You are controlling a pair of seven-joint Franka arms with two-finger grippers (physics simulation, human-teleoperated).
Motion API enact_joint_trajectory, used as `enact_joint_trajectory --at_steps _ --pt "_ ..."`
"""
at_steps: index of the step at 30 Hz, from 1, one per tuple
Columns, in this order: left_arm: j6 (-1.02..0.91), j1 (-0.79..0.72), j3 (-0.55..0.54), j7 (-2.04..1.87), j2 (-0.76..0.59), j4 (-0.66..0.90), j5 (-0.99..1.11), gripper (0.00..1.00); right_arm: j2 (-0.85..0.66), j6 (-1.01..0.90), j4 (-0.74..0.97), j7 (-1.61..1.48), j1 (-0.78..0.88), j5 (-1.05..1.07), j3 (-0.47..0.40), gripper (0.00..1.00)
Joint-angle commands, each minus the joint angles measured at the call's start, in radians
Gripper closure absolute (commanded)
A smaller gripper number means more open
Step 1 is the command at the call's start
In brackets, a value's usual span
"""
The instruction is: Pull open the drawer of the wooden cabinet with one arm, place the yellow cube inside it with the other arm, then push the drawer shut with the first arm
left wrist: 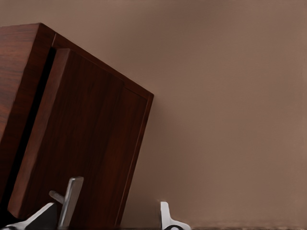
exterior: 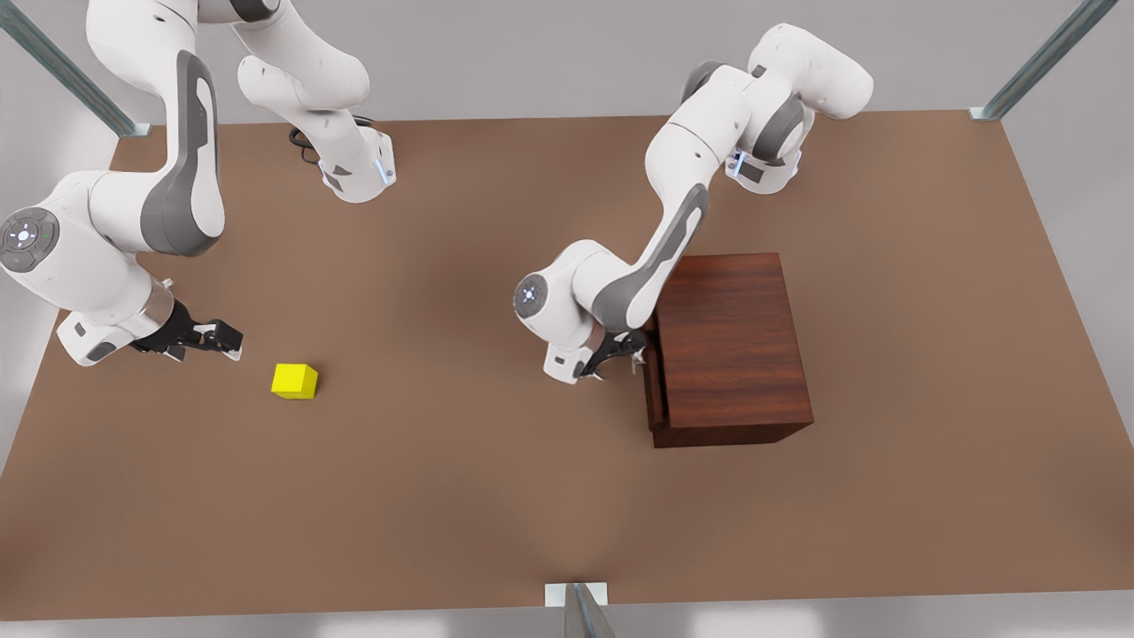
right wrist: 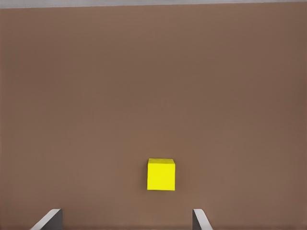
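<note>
Front view, worktop [exterior: 496, 496]: brown and flat; its near edge is closest to us.
Front view, wooden cabinet [exterior: 731, 346]: a big dark box sitting toward the right edge of the worktop.
Front view, drawer [exterior: 654, 390]: its front sticks out a tiny bit from the cabinet's side.
Front view, left claw [exterior: 627, 353]: right up against the drawer front.
Front view, yellow cube [exterior: 295, 380]: sits on the worktop toward the left edge, well apart from the cabinet.
Front view, right claw [exterior: 229, 341]: near the cube, not touching it.
Left wrist view, left claw [left wrist: 115, 211]: fingers spread wide; one finger is by the silver handle [left wrist: 70, 200].
Right wrist view, right claw [right wrist: 125, 220]: fingers spread wide, the cube [right wrist: 161, 174] lies ahead between them, untouched.
</note>
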Motion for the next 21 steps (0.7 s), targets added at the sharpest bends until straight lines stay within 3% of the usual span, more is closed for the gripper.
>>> enact_joint_trajectory --at_steps 1,21 --pt "0.037 0.0 -0.003 -0.134 -0.002 0.002 -0.001 0.0 -0.001 0.0 0.001 -0.002 -0.001 0.001 0.0 0.0" --pt "0.112 0.002 -0.078 -0.283 -0.011 0.02 -0.025 0.0 0.004 0.003 0.001 -0.002 0.0 0.001 0.001 0.0"
